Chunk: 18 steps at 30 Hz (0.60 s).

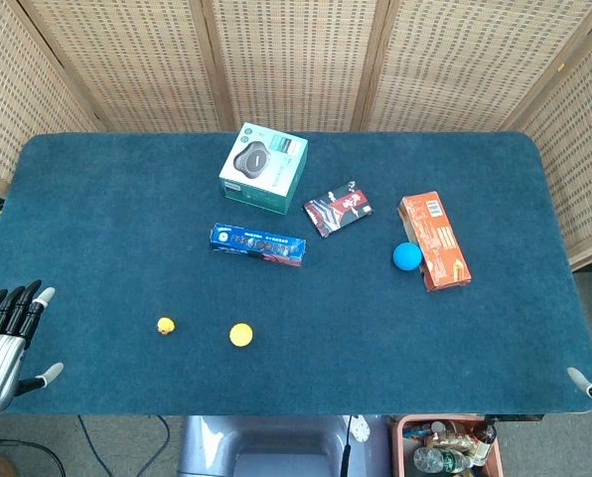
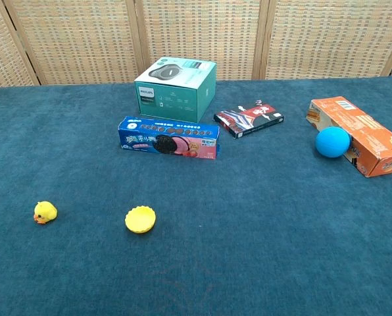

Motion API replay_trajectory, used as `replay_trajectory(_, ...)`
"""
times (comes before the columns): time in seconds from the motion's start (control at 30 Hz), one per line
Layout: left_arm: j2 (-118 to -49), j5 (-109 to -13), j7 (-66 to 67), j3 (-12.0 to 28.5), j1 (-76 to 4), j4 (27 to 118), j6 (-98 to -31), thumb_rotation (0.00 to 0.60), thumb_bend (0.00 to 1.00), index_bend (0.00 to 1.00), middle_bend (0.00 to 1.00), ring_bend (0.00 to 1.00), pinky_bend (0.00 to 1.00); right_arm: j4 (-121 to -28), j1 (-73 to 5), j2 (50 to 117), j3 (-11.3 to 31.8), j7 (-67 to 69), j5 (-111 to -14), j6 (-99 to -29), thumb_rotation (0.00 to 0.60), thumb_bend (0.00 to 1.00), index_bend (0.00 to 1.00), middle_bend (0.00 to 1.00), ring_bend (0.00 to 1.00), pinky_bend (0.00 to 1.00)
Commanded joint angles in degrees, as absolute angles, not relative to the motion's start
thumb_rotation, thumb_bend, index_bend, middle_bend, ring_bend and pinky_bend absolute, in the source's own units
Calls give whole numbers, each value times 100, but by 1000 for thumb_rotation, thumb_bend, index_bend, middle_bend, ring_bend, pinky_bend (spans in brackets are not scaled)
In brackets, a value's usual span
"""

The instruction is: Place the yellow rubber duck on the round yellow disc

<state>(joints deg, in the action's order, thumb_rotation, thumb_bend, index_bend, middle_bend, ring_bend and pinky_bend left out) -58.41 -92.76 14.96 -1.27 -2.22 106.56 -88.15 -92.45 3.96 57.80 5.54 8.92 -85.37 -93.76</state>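
Left hand (image 1: 6, 333) hovering unclenched at table edge; right hand's state unclear; yellow rubber duck (image 2: 45, 212) sitting beside round yellow disc (image 2: 140, 219).

One yellow rubber duck (image 2: 45, 212); one round yellow disc (image 2: 141, 219); one blue ball (image 2: 332, 142); four boxes: teal (image 2: 175, 89), blue (image 2: 169, 139), red-black (image 2: 248, 119), orange (image 2: 357, 134)

A bench (image 1: 97, 199) covered in dark blue carpet-like cloth carries seven items. A yellow rubber duck (image 2: 45, 212) sits near the front left, apart from a round yellow disc (image 2: 140, 219) to its right. Behind them lie a blue biscuit box (image 2: 169, 139), a teal box (image 2: 175, 89) and a red-and-black packet (image 2: 248, 119). A blue ball (image 2: 332, 142) touches an orange box (image 2: 360, 135).
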Motion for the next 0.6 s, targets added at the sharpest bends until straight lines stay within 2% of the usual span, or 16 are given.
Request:
replay_trajectory(0.03,-5804,-9290,1392,-139,-225,10651,-8797,600,0,0,0,0,0,-9240,398,5803,560,873,-8535,-9388,600,0,0,0,0,0)
replay_trajectory(0.23,-5779,-9273,1229,-154,-330,10636,-8577,600,0,0,0,0,0,-9228,390,5827,567,853,-8507,-9366,600,0,0,0,0,0)
replay_trajectory(0.37,-5856,-9251,847,-103,-635,10439,-8113,600,14,5,0,0,0,-9239,389,5820,582,843,-8473,-9359,600,0,0,0,0,0)
replay_trajectory(0.5,-6134,-8928,643,87,-1000,10081,-7559,600,88,186,0,0,0,-9241,377,5814,591,850,-8455,-9334,600,0,0,0,0,0)
replay_trajectory(0.6,-6522,-8450,630,296,-1413,9684,-6860,600,132,231,0,0,0,-9227,336,5819,614,865,-8385,-9240,600,0,0,0,0,0)
